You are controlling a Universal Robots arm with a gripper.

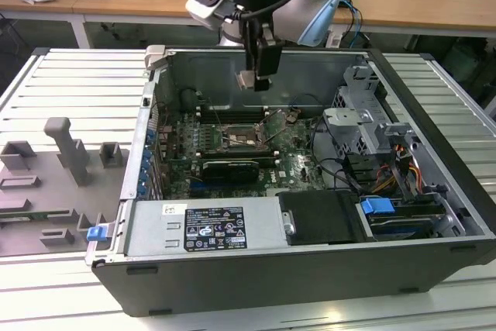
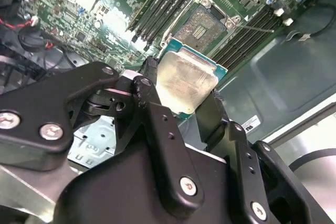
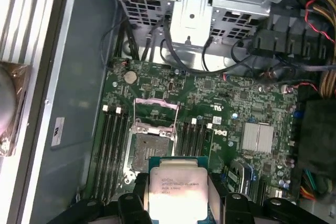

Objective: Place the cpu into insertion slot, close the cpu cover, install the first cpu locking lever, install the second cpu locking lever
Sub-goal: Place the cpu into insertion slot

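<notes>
My gripper (image 1: 254, 77) hangs inside the open computer case, above the motherboard (image 1: 291, 164). It is shut on the cpu (image 1: 248, 77), a flat square chip with a pale metal top. Both wrist views show the cpu (image 2: 184, 80) (image 3: 176, 190) pinched by its edges between the black fingers (image 2: 151, 77) (image 3: 131, 203). The insertion slot (image 1: 242, 139) (image 3: 149, 149) (image 2: 202, 24) lies bare below it, a dark square socket with a metal rim. The cpu cover (image 3: 156, 109) (image 1: 277, 120) stands swung up on its hinge at the socket's far edge.
Long memory slots (image 3: 113, 145) flank the socket on both sides. A black expansion card (image 1: 229, 168) and the power supply (image 1: 205, 226) lie nearer the case front. A metal drive cage (image 1: 360, 114) with cables fills the exterior view's right. A grey fixture (image 1: 54, 168) sits outside, on the exterior view's left.
</notes>
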